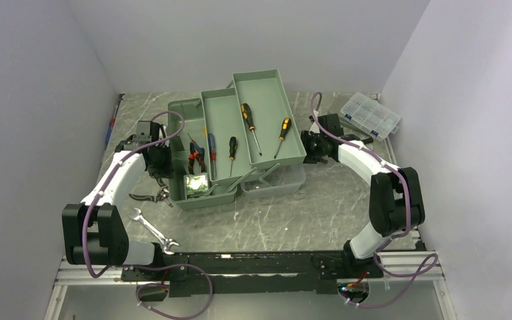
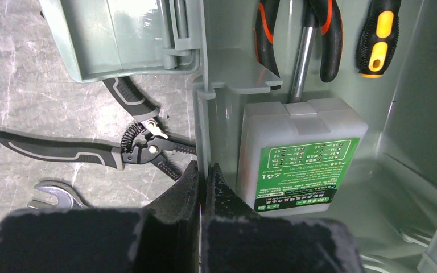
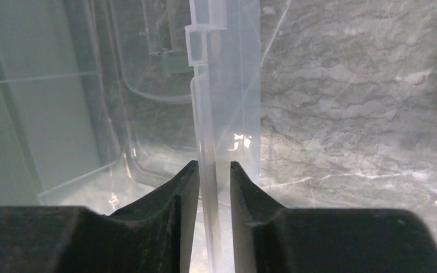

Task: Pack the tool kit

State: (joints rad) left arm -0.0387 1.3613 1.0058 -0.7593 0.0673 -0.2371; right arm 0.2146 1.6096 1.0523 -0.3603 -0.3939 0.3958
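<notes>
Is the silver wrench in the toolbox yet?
No, the wrench lies on the table, outside the toolbox and nearer the arm bases.

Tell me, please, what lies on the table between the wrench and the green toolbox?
The pliers with grey-and-black handles lie there, their jaws pointing at the wall of the toolbox. The left wrist view shows it best; the top view agrees.

Robot lab test cell, plain white walls (image 1: 240,40), marbled tabletop (image 1: 293,217), aluminium mounting rail (image 1: 83,272)
</notes>
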